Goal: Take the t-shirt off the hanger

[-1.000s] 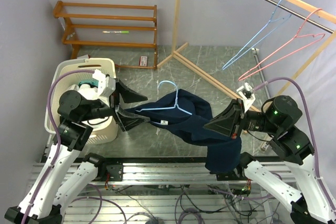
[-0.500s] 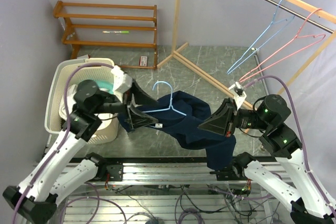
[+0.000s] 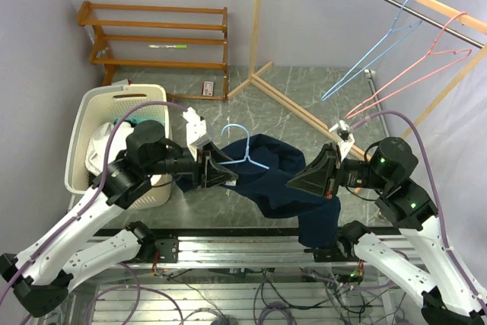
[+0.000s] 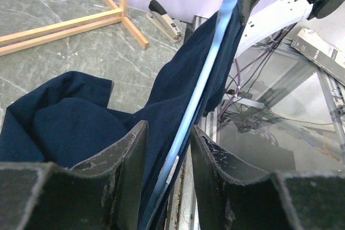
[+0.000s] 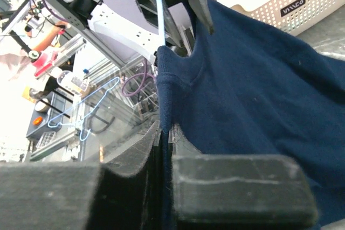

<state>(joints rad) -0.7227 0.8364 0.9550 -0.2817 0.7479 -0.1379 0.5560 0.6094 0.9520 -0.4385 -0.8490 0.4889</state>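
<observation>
White/blk arms (image 3: 76,226), purple cables (image 3: 152,103), green LEDs

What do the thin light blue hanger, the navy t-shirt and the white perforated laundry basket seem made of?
The thin light blue hanger: smooth coated wire or slim plastic, slight sheen; unclear which. The navy t-shirt: soft matte knit cloth, draping in folds, stitched seam. The white perforated laundry basket: rigid moulded plastic, regular hole grid.

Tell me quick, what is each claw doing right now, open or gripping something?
Left gripper: gripping the blue hanger and the navy t-shirt.
Right gripper: shut on the navy t-shirt.
</observation>
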